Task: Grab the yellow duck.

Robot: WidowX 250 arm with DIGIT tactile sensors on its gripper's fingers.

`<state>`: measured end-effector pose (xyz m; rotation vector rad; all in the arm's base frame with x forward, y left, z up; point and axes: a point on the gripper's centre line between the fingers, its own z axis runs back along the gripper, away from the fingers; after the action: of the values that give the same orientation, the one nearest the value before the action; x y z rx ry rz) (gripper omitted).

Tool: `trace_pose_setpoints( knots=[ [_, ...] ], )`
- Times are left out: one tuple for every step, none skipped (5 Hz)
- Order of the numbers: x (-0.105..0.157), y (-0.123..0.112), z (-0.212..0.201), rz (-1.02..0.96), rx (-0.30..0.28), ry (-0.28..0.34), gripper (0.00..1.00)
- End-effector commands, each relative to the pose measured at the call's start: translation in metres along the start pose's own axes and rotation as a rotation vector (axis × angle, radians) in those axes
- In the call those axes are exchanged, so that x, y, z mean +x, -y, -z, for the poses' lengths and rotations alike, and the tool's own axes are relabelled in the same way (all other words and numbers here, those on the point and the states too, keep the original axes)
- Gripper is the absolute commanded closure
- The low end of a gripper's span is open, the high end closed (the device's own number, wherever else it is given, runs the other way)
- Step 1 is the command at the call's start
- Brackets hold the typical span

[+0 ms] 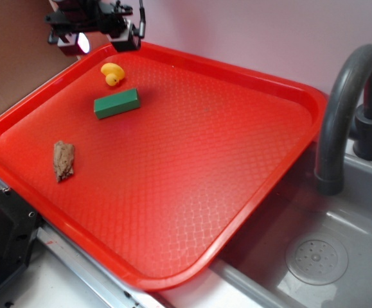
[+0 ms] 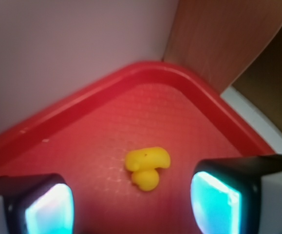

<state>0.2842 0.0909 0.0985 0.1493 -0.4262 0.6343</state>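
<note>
One yellow duck [image 2: 147, 167] lies on the red tray [image 1: 192, 167] near its far corner, untouched. Gripper [image 2: 133, 202] poised above it, fingers [image 2: 216, 197] spread wide apart and empty, the duck between them in the wrist view. Green block [image 1: 117, 102] sits just beside the duck; brown lump [image 1: 63, 160] well apart. Grey faucet [image 1: 340, 109] and sink [image 1: 314, 256] flank the tray.
</note>
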Motion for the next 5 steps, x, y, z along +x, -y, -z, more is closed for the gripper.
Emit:
trace_pose_setpoints(
  knots=[
    [0.023, -0.012, 0.020, -0.010, 0.054, 0.045, 0.00],
    [0.021, -0.006, 0.032, 0.010, 0.000, 0.008, 0.00],
    [0.015, 0.001, 0.040, 0.039, -0.032, -0.028, 0.00],
    [0.013, 0.003, 0.043, 0.045, -0.031, -0.032, 0.00],
    [0.012, -0.001, 0.045, 0.027, -0.024, -0.028, 1.00]
  ],
)
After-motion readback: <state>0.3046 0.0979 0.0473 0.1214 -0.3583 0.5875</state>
